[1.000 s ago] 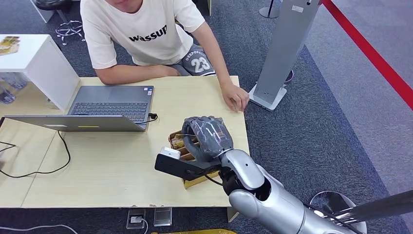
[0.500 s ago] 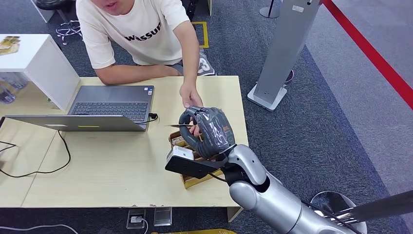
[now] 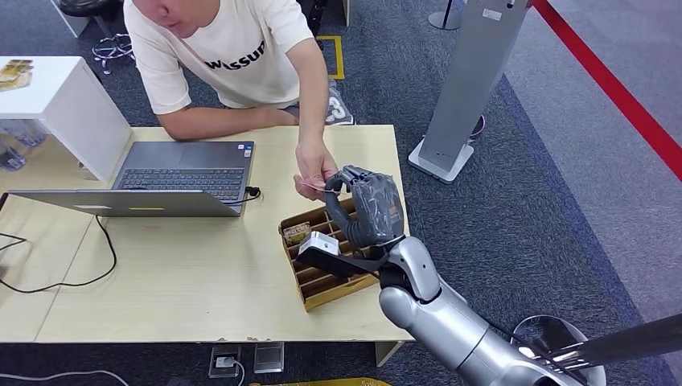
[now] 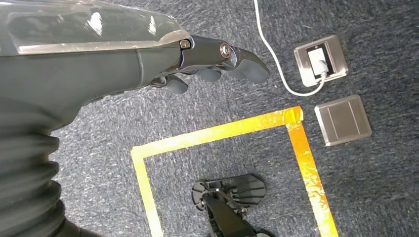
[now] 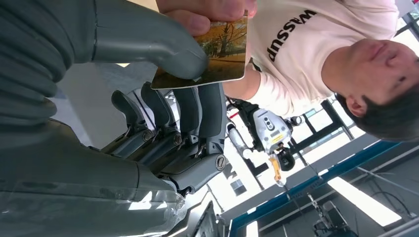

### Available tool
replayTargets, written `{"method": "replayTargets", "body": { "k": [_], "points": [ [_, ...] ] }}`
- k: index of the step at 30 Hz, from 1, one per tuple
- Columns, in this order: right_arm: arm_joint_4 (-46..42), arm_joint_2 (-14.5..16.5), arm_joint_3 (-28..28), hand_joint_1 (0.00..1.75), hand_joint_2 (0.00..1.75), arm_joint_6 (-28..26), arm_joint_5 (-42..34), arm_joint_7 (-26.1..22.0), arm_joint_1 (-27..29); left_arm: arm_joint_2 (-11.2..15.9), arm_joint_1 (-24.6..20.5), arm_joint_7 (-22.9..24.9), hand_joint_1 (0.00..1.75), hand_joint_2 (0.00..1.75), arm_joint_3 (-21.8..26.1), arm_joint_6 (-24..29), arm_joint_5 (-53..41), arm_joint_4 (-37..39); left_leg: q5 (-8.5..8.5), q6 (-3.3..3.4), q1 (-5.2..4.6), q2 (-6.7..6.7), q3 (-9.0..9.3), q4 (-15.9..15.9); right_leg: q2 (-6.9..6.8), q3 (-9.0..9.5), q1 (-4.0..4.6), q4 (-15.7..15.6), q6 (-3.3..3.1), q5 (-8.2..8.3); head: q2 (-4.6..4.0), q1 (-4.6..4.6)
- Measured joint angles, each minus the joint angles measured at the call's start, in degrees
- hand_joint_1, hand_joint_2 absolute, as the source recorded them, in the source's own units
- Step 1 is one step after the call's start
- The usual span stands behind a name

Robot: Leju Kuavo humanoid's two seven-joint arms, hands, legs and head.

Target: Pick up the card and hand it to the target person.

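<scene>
My right hand is raised above the wooden card box at the table's right side. It pinches a thin card by one end. In the right wrist view the card, printed with a yellow tree scene, sits between my thumb and my fingers. The person's hand grips the card's other end, with the person's fingers pressed on its edge. The person in a white T-shirt leans over the far side of the table. My left hand hangs over the carpet and holds nothing.
An open laptop stands on the wooden table to the left, with a black cable trailing from it. A white cabinet is at the far left, and a grey pillar stand rises beyond the table's right edge.
My right hand rose from the card box and moved toward the person with the card. The person's hand came from the table's corner and took hold of the card's free end.
</scene>
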Motion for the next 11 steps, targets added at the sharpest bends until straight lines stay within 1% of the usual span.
{"method": "replayTargets", "body": {
  "k": [3,7,10,11],
  "points": [
    [1.90,0.53,-0.21,0.00,1.75,-0.47,-1.01,-1.01,0.09,-0.05,0.00,-0.20,0.00,0.00,-0.16,0.13,-0.27,0.00,0.00,0.00,0.00,0.00,0.00,0.00,0.00,0.00,0.00,0.00,0.00,0.00,0.01,0.01],
    [2.75,1.11,-0.66,0.00,1.75,0.37,-5.38,-2.63,0.70,-0.06,0.00,-0.20,0.00,0.00,-0.19,0.50,-0.17,0.00,0.00,0.00,0.00,0.01,0.00,0.00,0.01,-0.02,0.00,0.00,0.00,0.00,0.01,0.01],
    [2.50,1.42,-1.34,0.00,1.75,3.78,-12.70,-4.03,1.75,-0.06,0.02,0.06,0.00,0.00,-0.19,1.05,0.47,0.00,0.00,0.00,0.00,0.01,0.00,0.00,0.01,-0.02,0.00,0.00,0.00,0.00,0.00,0.02],
    [2.41,1.48,-1.46,0.00,1.75,4.44,-14.11,-4.26,1.97,-0.06,0.02,0.12,0.00,0.00,-0.19,1.13,0.57,0.00,0.00,0.00,0.00,0.01,0.00,0.00,0.01,-0.02,0.00,0.00,0.00,0.00,0.00,0.02]
  ]
}}
